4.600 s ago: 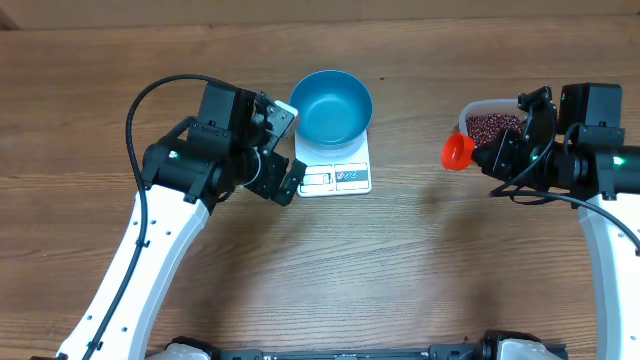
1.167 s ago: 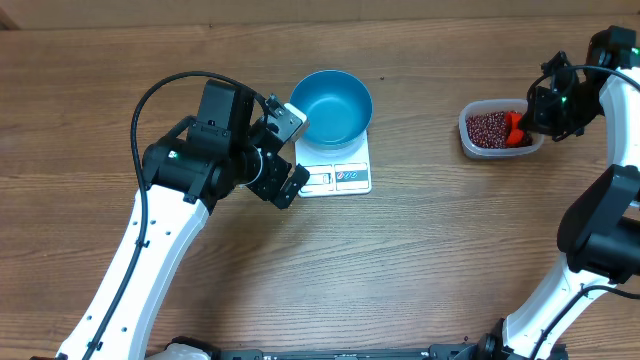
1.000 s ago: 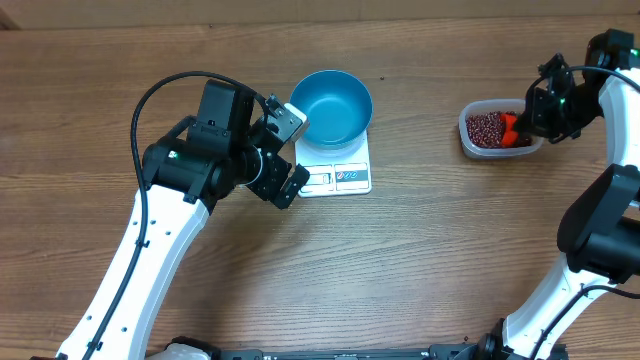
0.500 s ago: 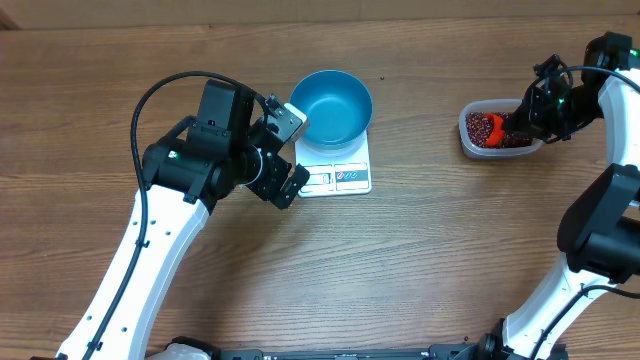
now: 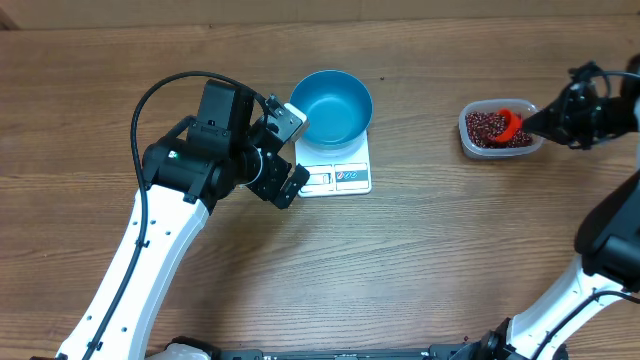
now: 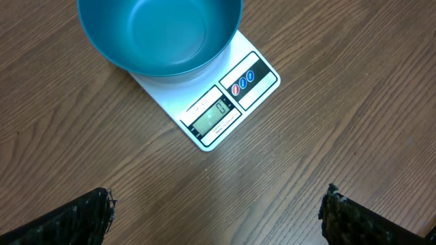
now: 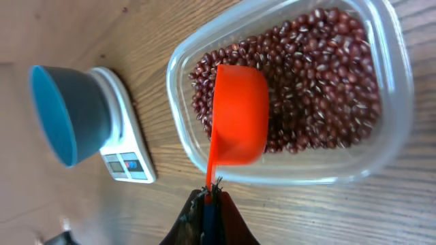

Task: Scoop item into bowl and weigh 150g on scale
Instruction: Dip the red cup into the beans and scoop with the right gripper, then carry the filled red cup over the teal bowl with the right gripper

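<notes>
Bowl (image 5: 335, 105) on scale (image 5: 340, 178) empty; nothing weighed yet. Right gripper (image 7: 211, 204), clamped on red scoop (image 7: 238, 116), in beans (image 7: 320, 82) well right of scale. Left gripper (image 6: 214, 228) jaws apart.

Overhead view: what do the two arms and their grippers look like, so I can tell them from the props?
Both match: the left arm and right arm have smooth white tubular links and bulky black joint housings. A black cable loops off the left one. The left gripper and right gripper are black and two-fingered; the left fingers look dark and rough-textured.
</notes>
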Available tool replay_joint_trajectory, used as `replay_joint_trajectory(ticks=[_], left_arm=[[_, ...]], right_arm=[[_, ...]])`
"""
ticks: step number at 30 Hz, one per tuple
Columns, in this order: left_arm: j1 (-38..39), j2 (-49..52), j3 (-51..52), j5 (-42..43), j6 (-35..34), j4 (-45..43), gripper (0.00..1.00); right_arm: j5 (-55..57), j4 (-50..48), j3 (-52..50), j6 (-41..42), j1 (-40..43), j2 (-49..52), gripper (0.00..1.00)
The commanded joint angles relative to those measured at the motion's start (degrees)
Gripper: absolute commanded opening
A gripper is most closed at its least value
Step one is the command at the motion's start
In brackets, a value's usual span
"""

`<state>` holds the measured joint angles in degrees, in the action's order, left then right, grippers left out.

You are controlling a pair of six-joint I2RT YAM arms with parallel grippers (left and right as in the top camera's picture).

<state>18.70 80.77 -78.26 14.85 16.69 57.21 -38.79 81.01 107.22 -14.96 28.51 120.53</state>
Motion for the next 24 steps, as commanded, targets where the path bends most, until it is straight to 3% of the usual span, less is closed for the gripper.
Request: replay_joint_trajectory(ticks=[1,15,24], left_arm=[[-0.31,-0.63,-1.2,1.09,-0.39,-0.24,1.0],[-0.31,-0.63,-1.18,1.09,-0.39,-0.24,1.0],[-0.31,-0.63,-1.18,1.09,-0.39,-0.24,1.0]], right_arm=[[-5.53,0.46,-0.39,-3.32,1.75,0.48,0.04],[-21.57,6.12,-0.39,-12.85,5.57,0.48,0.04],[-27.82,9.57,-0.39,-15.13,0.87,0.48,0.04]])
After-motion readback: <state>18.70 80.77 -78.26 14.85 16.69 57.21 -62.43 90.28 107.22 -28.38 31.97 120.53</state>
